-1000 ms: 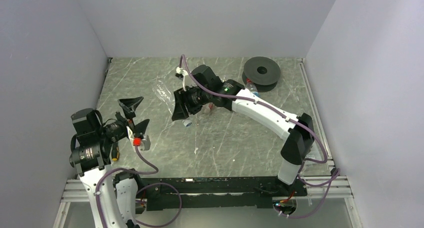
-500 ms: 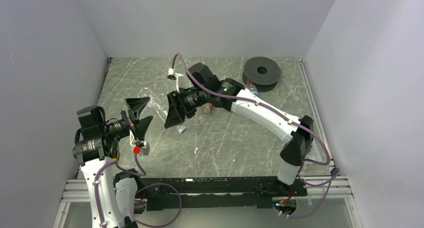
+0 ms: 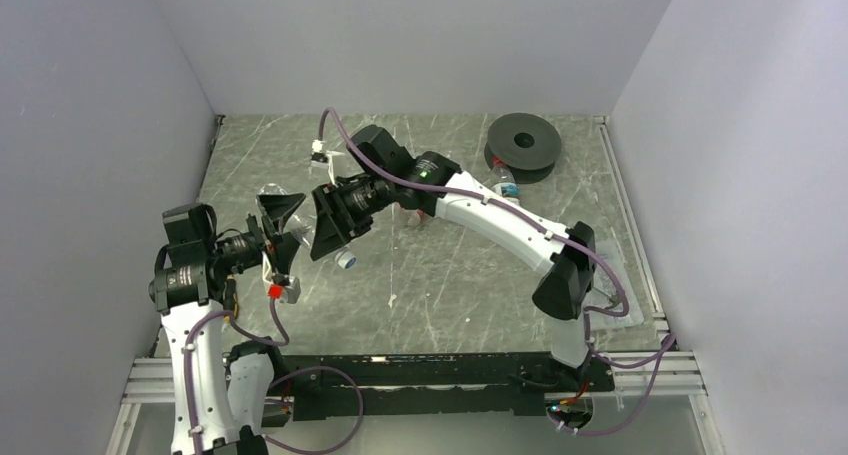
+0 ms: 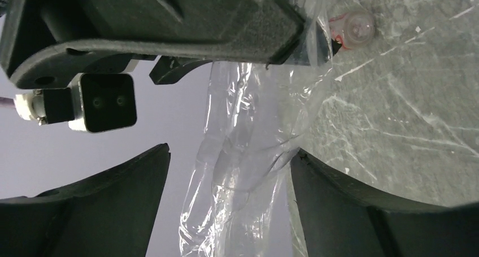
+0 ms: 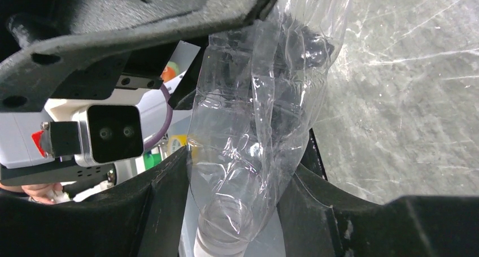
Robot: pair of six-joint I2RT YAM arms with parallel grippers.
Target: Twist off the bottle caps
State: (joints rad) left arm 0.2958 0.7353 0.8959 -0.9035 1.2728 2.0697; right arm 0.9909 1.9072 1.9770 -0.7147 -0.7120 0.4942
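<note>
**While the Right Held, the Left Gaped**

While the right pincer was clenched on the clear bottle, the left pincer stood released, its fingers on either side of the bottle's far end, one of them apart from it. The bottle's long axis ran from one pincer to the other, raised off the table. Its white cap poked out beneath the right pincer, so the left arm was nearer the base and would likely clamp there.

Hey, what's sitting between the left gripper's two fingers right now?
A crumpled clear bottle, seen in the left wrist view; the right gripper grips it, and the left gripper stands open around it.
</note>
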